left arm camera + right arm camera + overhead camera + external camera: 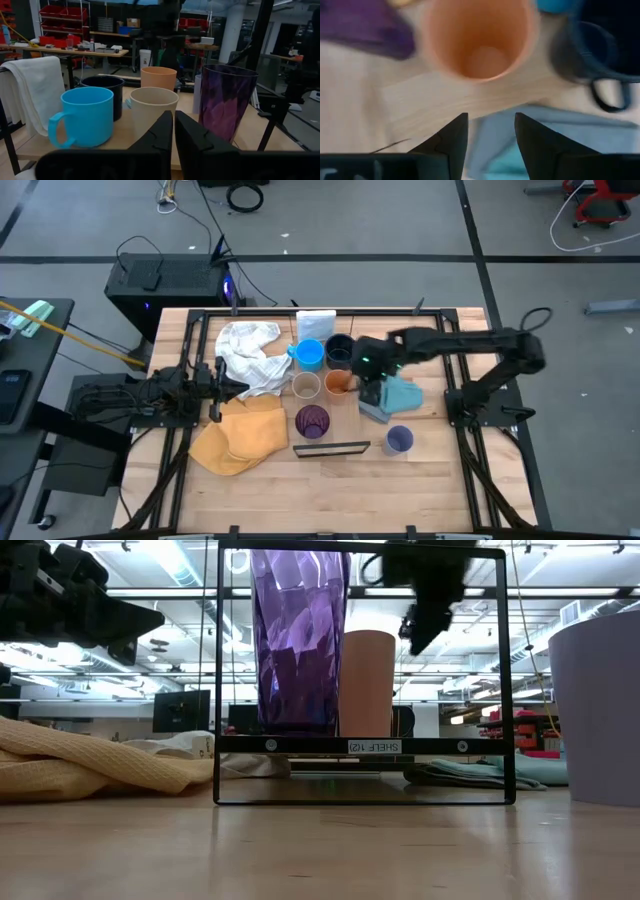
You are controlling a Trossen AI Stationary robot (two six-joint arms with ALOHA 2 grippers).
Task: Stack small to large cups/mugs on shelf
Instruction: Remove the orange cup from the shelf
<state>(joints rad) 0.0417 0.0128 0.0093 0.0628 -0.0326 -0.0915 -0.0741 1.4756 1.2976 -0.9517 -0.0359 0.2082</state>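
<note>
Cups stand clustered mid-table on the shelf (322, 402): the blue mug (309, 354) beside the navy mug (339, 347) at the back, the tan cup (306, 386) and orange cup (338, 381) in front of them, and the purple tumbler (312, 421) nearest the black frame (333, 448). A lavender cup (399, 440) sits apart on the tabletop, near a blue cloth (395, 398). A white label on the frame's crossbar reads "SHELF 102" (374, 746). The right gripper (490, 131) hangs above the orange cup, fingers parted and empty. The left gripper (173, 131) waits by the white cloth (250, 352) and yellow cloth (242, 435), fingers closed together on nothing.
</note>
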